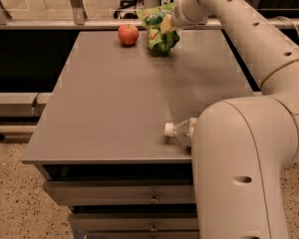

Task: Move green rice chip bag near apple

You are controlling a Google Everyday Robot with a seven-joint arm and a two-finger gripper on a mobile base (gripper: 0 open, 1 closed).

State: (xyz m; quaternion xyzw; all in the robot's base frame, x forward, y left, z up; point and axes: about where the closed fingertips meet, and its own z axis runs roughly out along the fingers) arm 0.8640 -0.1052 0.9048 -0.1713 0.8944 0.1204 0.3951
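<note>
At the far edge of the grey table (114,98), towards the right of its back rim, I see the gripper (168,25) opening at the upper right part of the green rice chip bag (157,36). The bag is a crinkled light-green pouch, tilted, with its top leaning left. Its lower end sits low over the tabletop, and I cannot tell whether it touches the surface or hangs just above it. A soft shadow lies under it.

The apple (128,34) is small, round and red with a yellowish tinge. It rests on the table just to the left of the bag, near the same back edge. A narrow strip of bare grey surface separates the two, so they are close but apart.

The white arm (239,29) comes in from the right. It runs from a bulky rounded segment that fills the lower right foreground, up the right side of the view, and then left to the gripper.

Near the front right of the table a clear plastic bottle (179,131) lies on its side with its white cap pointing left. Most of its body is hidden behind the arm's foreground segment. It is well apart from both the bag and the apple.

Below the tabletop I see the fronts of drawers (122,193) with small knobs. A speckled floor (10,198) shows at the lower left. Behind the table runs a pale horizontal rail (50,24)
</note>
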